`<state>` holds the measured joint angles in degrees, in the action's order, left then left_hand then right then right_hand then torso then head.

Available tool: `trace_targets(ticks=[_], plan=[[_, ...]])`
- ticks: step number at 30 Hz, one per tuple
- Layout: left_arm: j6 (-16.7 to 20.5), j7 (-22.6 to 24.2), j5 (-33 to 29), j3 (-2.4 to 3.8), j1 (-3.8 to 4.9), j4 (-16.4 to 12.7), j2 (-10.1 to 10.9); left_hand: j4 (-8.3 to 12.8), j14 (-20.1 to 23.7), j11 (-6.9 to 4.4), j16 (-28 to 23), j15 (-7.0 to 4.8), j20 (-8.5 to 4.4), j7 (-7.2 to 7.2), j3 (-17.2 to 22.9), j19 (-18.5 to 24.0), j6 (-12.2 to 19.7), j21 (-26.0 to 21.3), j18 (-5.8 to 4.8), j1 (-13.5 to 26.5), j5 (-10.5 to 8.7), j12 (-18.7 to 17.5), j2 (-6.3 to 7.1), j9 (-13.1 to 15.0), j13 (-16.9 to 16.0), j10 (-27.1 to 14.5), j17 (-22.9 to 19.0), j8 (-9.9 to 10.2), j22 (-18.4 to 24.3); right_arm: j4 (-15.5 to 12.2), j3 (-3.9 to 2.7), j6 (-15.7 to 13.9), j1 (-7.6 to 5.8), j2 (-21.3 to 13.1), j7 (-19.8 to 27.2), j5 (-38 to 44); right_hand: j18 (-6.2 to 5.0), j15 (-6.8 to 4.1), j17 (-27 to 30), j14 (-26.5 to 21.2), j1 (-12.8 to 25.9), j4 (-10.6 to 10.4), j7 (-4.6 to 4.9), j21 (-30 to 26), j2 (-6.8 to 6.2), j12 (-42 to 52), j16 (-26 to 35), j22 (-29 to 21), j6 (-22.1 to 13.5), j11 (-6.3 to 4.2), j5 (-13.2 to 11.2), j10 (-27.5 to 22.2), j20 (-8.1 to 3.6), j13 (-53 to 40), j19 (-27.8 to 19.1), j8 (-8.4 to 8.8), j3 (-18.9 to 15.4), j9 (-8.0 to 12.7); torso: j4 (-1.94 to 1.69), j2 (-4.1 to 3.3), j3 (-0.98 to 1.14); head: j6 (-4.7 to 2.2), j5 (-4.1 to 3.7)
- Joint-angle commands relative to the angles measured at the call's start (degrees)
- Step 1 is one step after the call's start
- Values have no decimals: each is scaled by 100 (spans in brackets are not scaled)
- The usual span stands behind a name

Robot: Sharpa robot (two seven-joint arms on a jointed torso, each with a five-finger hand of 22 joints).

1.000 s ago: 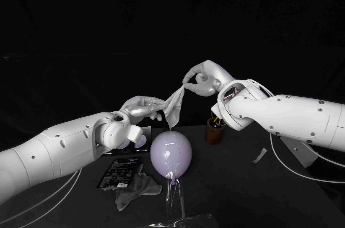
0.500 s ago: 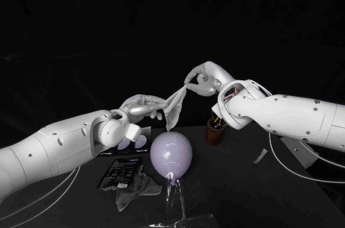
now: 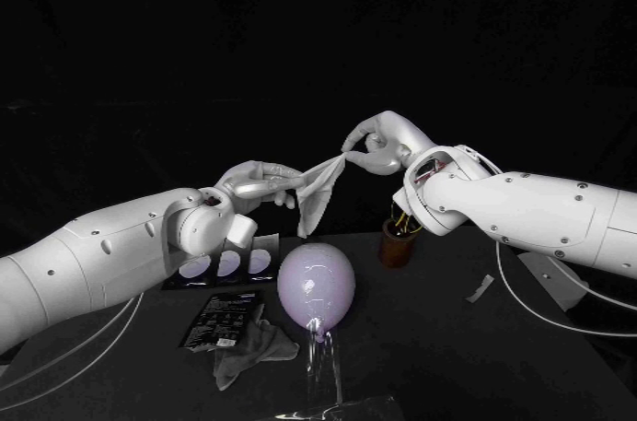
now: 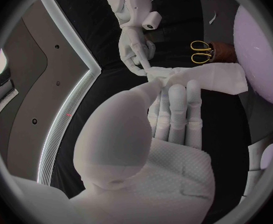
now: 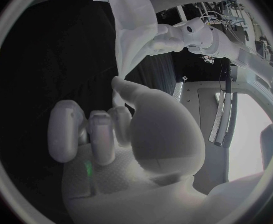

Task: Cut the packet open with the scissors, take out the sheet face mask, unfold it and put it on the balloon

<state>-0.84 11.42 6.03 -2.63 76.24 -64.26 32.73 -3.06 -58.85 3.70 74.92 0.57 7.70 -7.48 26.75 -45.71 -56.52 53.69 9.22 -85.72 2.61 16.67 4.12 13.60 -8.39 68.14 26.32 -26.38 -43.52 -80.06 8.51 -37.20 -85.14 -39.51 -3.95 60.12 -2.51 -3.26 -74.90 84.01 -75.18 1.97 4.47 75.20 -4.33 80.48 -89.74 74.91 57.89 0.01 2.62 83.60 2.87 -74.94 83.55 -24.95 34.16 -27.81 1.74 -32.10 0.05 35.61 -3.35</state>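
Both hands hold the white sheet mask [image 3: 316, 187] in the air above the pale purple balloon [image 3: 316, 283]. My left hand [image 3: 259, 183] pinches its lower left part, and my right hand [image 3: 372, 145] pinches its top corner. The mask hangs partly folded, its lower edge clear of the balloon. In the left wrist view my left hand [image 4: 174, 109] grips the mask [image 4: 205, 78] opposite the right hand [image 4: 135, 52]. The right wrist view has my right hand [image 5: 105, 134] with the mask [image 5: 125, 55] at its thumb. The black packet [image 3: 219, 318] lies on the table at the left. The scissors [image 4: 202, 52] stand in a brown cup [image 3: 396, 243].
A grey cloth [image 3: 252, 347] lies beside the packet. A dark tray [image 3: 225, 266] with white ovals sits behind it. The balloon stands on a clear stand [image 3: 318, 384]. A small pale strip [image 3: 480, 287] lies on the table at the right.
My left hand has risen and drawn the mask up and tauter, so its lower edge now hangs higher above the balloon. The right hand has barely moved.
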Motion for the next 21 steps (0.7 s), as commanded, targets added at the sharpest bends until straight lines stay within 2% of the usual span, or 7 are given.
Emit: trace_targets(ticks=[1, 7, 9, 13, 14, 18, 21], plan=[[-189, -190, 289, 10, 62, 48, -18, 39, 238, -2, 59, 9, 41, 5, 53, 155, 74, 21, 59, 63, 15, 89, -43, 597, -70, -114, -2, -70, -51, 59, -4, -29, -1, 20, 301, -79, -49, -19, -1510, 599, -33, 3, 5, -22, -25, 26, -26, 1109, 55, 9, 16, 165, -13, -859, 53, -39, 37, -7, -3, -1, 6, -8, -2], [-317, -341, 417, 11, 106, 99, -38, 102, 766, 45, 45, 93, 112, 1, 86, 359, 127, -14, 33, 133, 18, 213, -53, 721, -185, -360, -1, -135, -87, 125, -5, -16, -2, 72, 423, -137, -50, -18, -1510, 599, -31, 2, 5, -29, -25, 16, -26, 1107, 52, 10, 16, 160, -13, -853, 50, -39, 39, -8, 2, -5, 5, -18, -7], [-320, -349, 422, 12, 113, 114, -49, 101, 2024, 188, -487, 326, 206, 11, 165, 758, 121, -258, -79, 192, 76, 260, -33, 785, -250, -667, -139, -174, -13, 158, -6, 7, -4, 99, 468, -158, -50, -18, -1510, 599, -31, 2, 5, -29, -25, 16, -26, 1107, 52, 10, 16, 160, -13, -853, 50, -39, 39, -8, -1, -4, 2, -24, -14], [-301, -296, 307, 12, 122, 156, -75, 141, 3198, 453, -1047, 694, 424, -11, 224, 1453, 215, -959, -296, 268, 21, 395, -79, 908, -375, -1229, -363, -215, 320, 248, -6, 71, -6, 171, 542, -191, -52, -18, -1510, 599, -30, 0, 5, -38, -24, 12, -26, 1105, 50, 10, 16, 158, -12, -850, 46, -39, 40, -8, 2, 0, -3, -29, -14], [-302, -287, 286, 12, 123, 162, -78, 156, 3908, 600, -1595, 927, 600, -23, 350, 1888, 280, -1547, -452, 305, 24, 329, -63, 983, -309, -1485, -631, -230, 651, 267, -7, 81, -6, 186, 554, -195, -52, -18, -1510, 599, -30, 0, 5, -38, -24, 12, -26, 1105, 50, 10, 16, 158, -12, -850, 46, -39, 40, -8, 2, -1, -3, -32, -14], [-380, -253, 123, 12, 127, 172, -87, 147, 3861, 602, -1978, 930, 796, -294, 546, 1981, 365, -2177, -447, 382, 17, 117, -19, 1125, -101, -1578, -918, -302, 1102, 397, -7, 124, -7, 277, 633, -210, -52, -18, -1510, 599, -30, 0, 5, -38, -24, 12, -26, 1105, 50, 10, 16, 158, -12, -850, 46, -39, 40, -8, -9, -3, -5, -37, -31], [-461, -189, -4, 12, 129, 162, -84, 131, 4012, 684, -2483, 1031, 898, -393, 698, 2250, 416, -2695, -540, 412, 20, -197, 15, 1216, 117, -1751, -1197, -367, 1444, 474, -7, 159, -7, 328, 673, -223, -52, -18, -1510, 599, -30, 0, 5, -38, -24, 12, -26, 1105, 50, 10, 16, 158, -12, -850, 46, -39, 40, -8, -12, -2, -7, -42, -28]])
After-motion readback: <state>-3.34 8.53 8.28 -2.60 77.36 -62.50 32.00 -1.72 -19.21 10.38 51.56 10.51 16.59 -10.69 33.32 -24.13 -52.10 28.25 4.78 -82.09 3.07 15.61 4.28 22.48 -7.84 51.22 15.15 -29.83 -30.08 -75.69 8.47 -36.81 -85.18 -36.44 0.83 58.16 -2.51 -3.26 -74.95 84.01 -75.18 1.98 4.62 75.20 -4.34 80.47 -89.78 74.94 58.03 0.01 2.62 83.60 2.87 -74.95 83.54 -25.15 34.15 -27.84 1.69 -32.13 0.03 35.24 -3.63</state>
